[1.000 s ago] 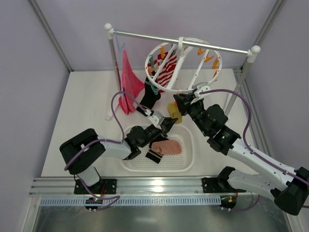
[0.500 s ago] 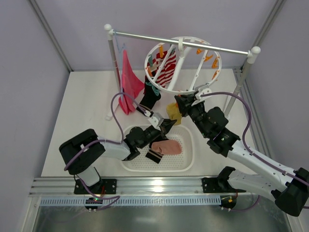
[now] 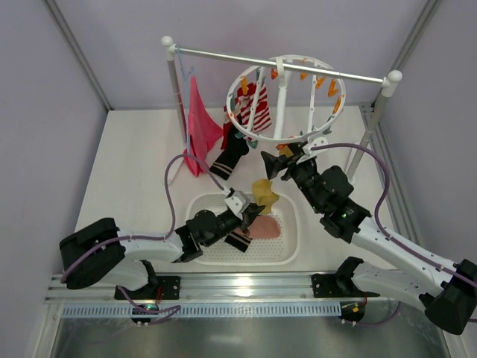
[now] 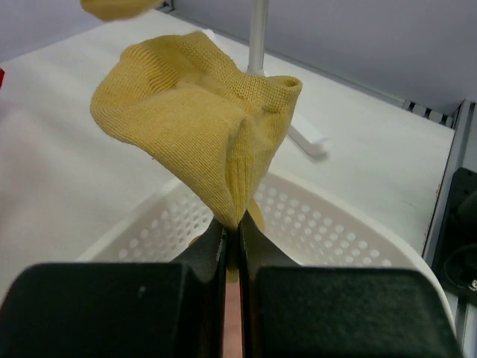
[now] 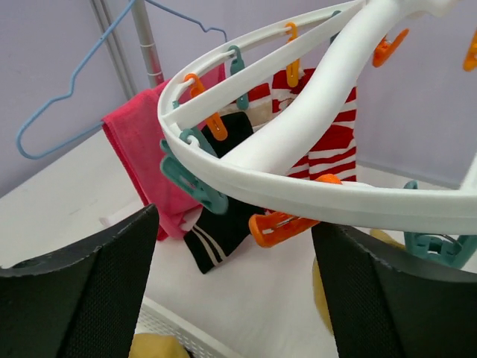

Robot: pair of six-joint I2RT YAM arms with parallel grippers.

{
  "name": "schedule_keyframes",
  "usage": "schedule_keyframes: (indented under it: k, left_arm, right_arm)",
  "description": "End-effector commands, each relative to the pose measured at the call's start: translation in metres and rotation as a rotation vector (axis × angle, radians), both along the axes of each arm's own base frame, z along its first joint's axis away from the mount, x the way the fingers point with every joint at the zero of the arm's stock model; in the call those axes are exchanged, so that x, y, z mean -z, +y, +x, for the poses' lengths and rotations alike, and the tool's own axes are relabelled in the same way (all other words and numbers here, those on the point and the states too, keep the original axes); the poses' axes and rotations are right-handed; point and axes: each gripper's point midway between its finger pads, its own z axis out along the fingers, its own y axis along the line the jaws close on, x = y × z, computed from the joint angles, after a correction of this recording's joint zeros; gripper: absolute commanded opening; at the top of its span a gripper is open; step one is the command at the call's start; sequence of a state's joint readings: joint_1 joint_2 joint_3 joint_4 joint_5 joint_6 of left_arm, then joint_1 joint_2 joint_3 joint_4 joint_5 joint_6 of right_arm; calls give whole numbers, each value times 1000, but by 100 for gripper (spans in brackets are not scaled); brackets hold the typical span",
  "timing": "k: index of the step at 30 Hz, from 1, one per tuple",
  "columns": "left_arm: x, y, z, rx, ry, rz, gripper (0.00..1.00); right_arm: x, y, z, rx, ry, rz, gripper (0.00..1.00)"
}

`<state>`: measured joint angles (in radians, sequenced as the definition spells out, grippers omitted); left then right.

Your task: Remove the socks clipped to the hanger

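Nearest me, my left tool (image 4: 231, 240) is clamped shut on a fold of the yellow sock (image 4: 201, 127) and holds it just above the white basket (image 4: 328, 231). I judge the step in hand is the drop: the jaws need to part squarely over the basket so the sock falls inside. A pink sock (image 3: 265, 227) lies in there, beside a dark striped piece (image 3: 238, 240) that I take for a black sock. Farther out, my right tool (image 3: 272, 160) stands wide open and empty, just under the near rim of the hanger (image 3: 298, 139). A black sock (image 3: 229, 158) and a red-striped sock (image 3: 255, 104) hang clipped at its left side; either is next, with a firm downward pull.
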<state>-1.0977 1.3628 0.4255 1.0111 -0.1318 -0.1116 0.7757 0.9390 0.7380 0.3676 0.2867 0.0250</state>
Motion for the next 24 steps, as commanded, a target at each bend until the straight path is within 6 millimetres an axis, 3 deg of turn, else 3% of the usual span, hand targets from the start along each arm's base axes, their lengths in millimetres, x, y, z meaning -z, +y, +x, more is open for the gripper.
schedule_keyframes:
  k: [1,2,8,18,19,20,21,23,24]
  left_arm:
    - [19,9,-6,-59,47,104,0]
    - [29,12,-9,-64,72,137,0]
    - [47,28,-26,-103,167,128,0]
    - [77,24,-30,-138,243,199,0]
    - [80,23,-31,-137,251,216,5]
    - [82,21,-31,-137,261,219,21]
    - [83,19,-35,-132,260,230,74]
    - [83,17,-36,-140,253,238,99]
    - [84,18,-38,-162,244,254,100]
  right_arm:
    - [-9,-8,-3,16,-33,35,85]
    - [-7,-9,-5,14,-30,37,87]
    - [4,-16,-13,14,-19,55,93]
    - [11,-23,-22,7,-12,72,100]
    - [13,-23,-21,11,-9,65,100]
    - [13,-24,-21,16,-7,62,99]
    - [14,-23,-20,18,-5,57,100]
    - [15,-22,-19,16,-2,53,100]
    - [16,-23,-19,18,-1,52,100]
